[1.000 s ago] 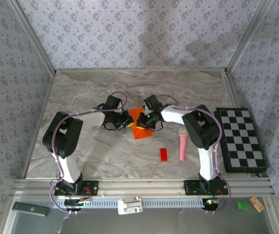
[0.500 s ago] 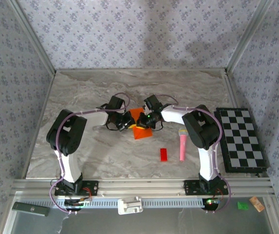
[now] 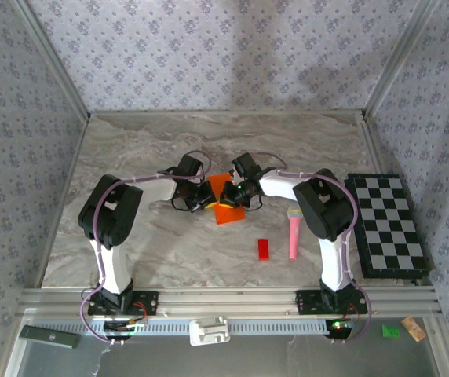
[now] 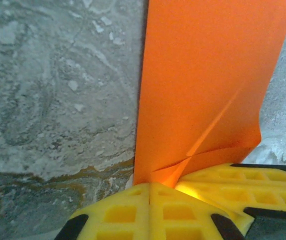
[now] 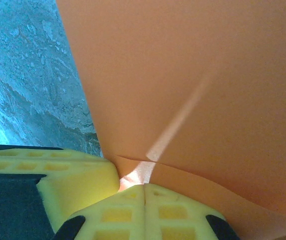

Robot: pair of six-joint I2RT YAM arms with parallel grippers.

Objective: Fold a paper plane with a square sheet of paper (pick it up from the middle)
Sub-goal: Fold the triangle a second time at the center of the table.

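Overhead first: noted the square sheet of paper mid-table, well apart from the red block and pink microphone nearer the bases. Reads as longer than wide, long axis running far-to-near with a slight lean, lowest corner pointing toward the near edge. Flanked by left gripper at its left edge and right gripper at its right edge, both touching orange. Against a second ago: left gripper lowered at the sheet's edge, left elbow shifted right. Right arm, sheet, block and microphone look unchanged.

Left wrist next: left gripper with yellow jaws pressed together, clamped on the sheet's near edge. Seen as a tall strip stretching up the frame over the table, with a diagonal crease rising from the pinch toward upper right.

Right wrist last: right gripper likewise closed tight on the sheet. Pale crease slanting up and right from the pinch, table surface at left.
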